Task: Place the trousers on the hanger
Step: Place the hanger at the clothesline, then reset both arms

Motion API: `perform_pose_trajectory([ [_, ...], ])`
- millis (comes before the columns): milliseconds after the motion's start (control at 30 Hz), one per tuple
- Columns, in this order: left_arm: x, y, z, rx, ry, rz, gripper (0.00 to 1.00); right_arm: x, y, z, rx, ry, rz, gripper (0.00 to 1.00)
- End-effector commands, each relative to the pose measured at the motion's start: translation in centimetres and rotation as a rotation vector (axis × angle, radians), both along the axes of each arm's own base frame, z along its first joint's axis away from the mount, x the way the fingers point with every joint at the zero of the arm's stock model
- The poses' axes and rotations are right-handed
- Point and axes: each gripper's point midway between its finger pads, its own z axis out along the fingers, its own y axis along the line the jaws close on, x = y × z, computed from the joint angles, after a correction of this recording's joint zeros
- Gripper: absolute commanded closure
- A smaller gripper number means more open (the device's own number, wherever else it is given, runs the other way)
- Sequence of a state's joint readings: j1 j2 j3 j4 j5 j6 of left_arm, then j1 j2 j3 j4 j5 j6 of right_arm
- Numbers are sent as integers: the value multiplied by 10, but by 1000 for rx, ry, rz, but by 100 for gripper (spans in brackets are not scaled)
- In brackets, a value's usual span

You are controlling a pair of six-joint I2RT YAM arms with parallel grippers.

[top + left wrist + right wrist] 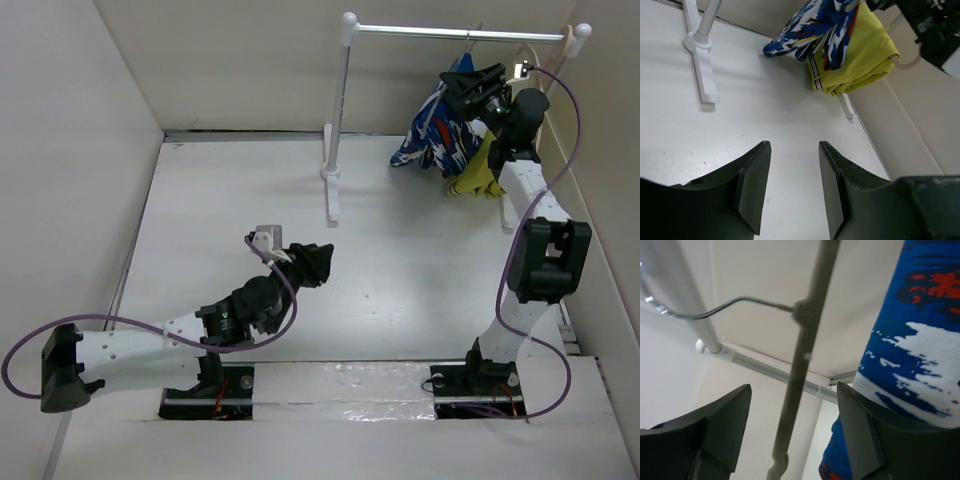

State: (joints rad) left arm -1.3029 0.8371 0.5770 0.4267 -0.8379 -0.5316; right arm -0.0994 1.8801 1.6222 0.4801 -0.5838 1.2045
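Note:
The blue-and-white printed trousers hang draped at the right end of the rack, up against a yellow garment. They also show in the left wrist view and the right wrist view. The thin grey hanger shows edge-on, its hook over the rail. My right gripper is up at the trousers' top; it is open, with the hanger rod between the fingers and the trousers against the right finger. My left gripper is open and empty well above the table; it also shows in its own wrist view.
A white rack with a metal rail stands at the back, its left post on a foot mid-table. A pale beige hanger holds the yellow garment. Beige walls close in on the left, back and right.

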Motion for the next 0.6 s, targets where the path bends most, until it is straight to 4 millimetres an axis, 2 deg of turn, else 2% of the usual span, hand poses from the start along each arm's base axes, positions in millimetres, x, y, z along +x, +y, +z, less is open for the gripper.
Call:
perform_pose_trajectory([
  [0,6,-31,32,-38,-26,-160,59,-47,-5,67,-126,-233,-73,23],
  [33,14,-35,31,-29,-22,-199,59,-50,-8,63,-143,-214,-99,9],
  [67,18,-38,31,-28,-13,-219,59,-55,-11,63,-160,-215,-128,0],
  [100,23,-43,28,-23,-2,-230,59,-56,-18,47,-200,-194,-179,0],
  [133,29,-42,27,-27,2,-245,59,-73,-20,59,-224,-219,-206,0],
  [200,35,-42,26,-51,9,-252,59,-85,-29,56,-285,-229,-279,0],
  [233,36,-43,27,-56,11,-263,59,-89,-33,32,-310,-178,-301,0],
  [267,44,-37,25,-57,21,-243,59,-106,-39,44,-323,-207,-356,0],
  [300,46,-35,24,-60,24,-237,58,-114,-41,37,-353,-210,-372,0],
  [333,46,-34,23,-59,29,-232,58,-131,-44,27,-368,-208,-385,0],
  [433,50,-24,20,-63,28,-190,55,-161,-44,11,-429,-235,-399,0],
  [467,52,-20,19,-54,28,-173,55,-169,-43,-17,-452,-202,-388,0],
  [500,52,-15,20,-51,25,-156,55,-191,-37,-7,-484,-268,-380,0],
  [567,57,-3,14,-40,36,-89,55,-211,-25,-19,-510,-292,-336,0],
])
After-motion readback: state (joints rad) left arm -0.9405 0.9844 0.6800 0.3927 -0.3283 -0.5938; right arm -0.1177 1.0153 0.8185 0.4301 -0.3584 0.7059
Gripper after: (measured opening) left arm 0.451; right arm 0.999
